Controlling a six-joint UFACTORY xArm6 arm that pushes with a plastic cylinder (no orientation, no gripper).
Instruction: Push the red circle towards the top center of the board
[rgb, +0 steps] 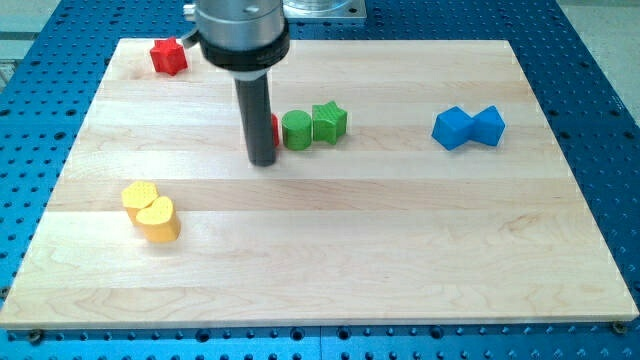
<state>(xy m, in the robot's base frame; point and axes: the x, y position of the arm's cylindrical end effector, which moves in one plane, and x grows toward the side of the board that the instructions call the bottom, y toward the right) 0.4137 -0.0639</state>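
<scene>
The red circle (275, 127) is almost wholly hidden behind my rod; only a thin red sliver shows at the rod's right edge, just left of a green circle (296, 130). My tip (263, 159) rests on the board directly in front of the red circle, at its lower left. A green star (328, 122) touches the green circle on its right.
A red star (169, 56) lies near the board's top left corner. Two blue blocks (468, 127) sit together at the right. A yellow hexagon (140, 195) and a yellow heart (157, 219) sit together at the lower left. The wooden board (400, 240) lies on a blue perforated table.
</scene>
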